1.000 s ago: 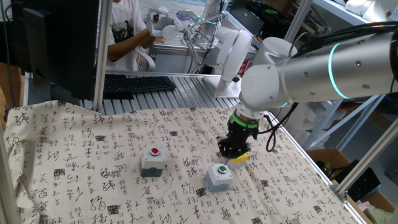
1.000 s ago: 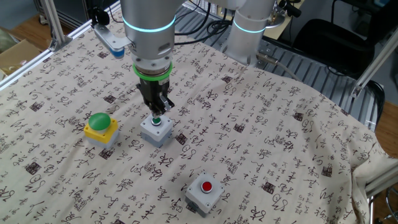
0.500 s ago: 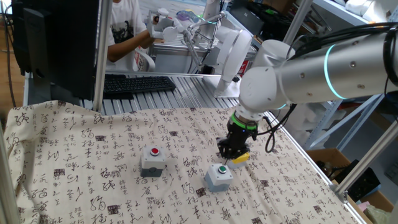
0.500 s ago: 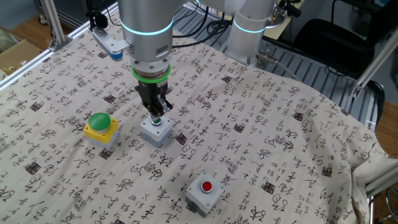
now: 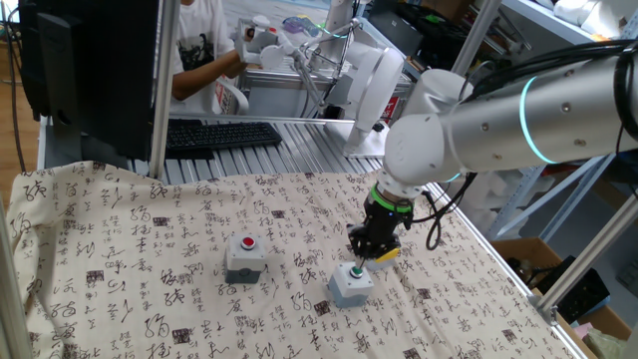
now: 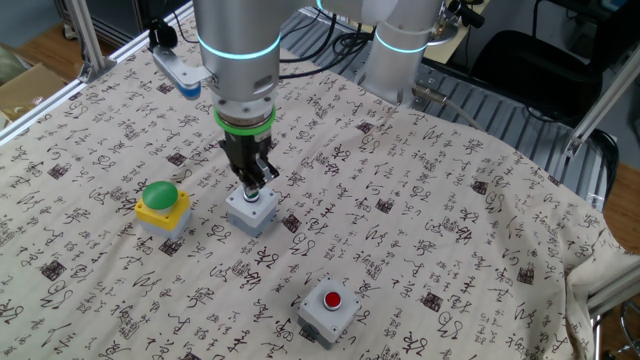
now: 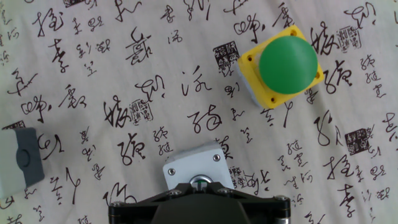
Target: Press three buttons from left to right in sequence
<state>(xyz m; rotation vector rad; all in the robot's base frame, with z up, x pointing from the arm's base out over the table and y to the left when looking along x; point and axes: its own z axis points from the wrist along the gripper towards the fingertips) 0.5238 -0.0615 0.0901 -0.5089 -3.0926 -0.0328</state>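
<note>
Three button boxes sit on the patterned cloth. The grey box with red button [image 5: 245,257] is at the left in one fixed view, at the front right in the other. The grey box with green button [image 5: 350,285] is in the middle [image 6: 250,211] [image 7: 195,169]. The yellow box with green domed cap [image 6: 162,204] [image 7: 283,65] is mostly hidden behind the hand in one fixed view [image 5: 388,254]. My gripper [image 5: 357,264] [image 6: 252,186] [image 7: 199,182] points straight down, fingers shut together, tips on the middle box's green button.
The cloth [image 5: 150,279] covers the table. A keyboard [image 5: 221,134] and a person [image 5: 199,45] are beyond the far edge. A metal frame post [image 5: 162,90] stands at the back left. A grey box edge [image 7: 25,155] shows at the hand view's left.
My gripper has moved down slightly onto the green button. The three boxes have not moved.
</note>
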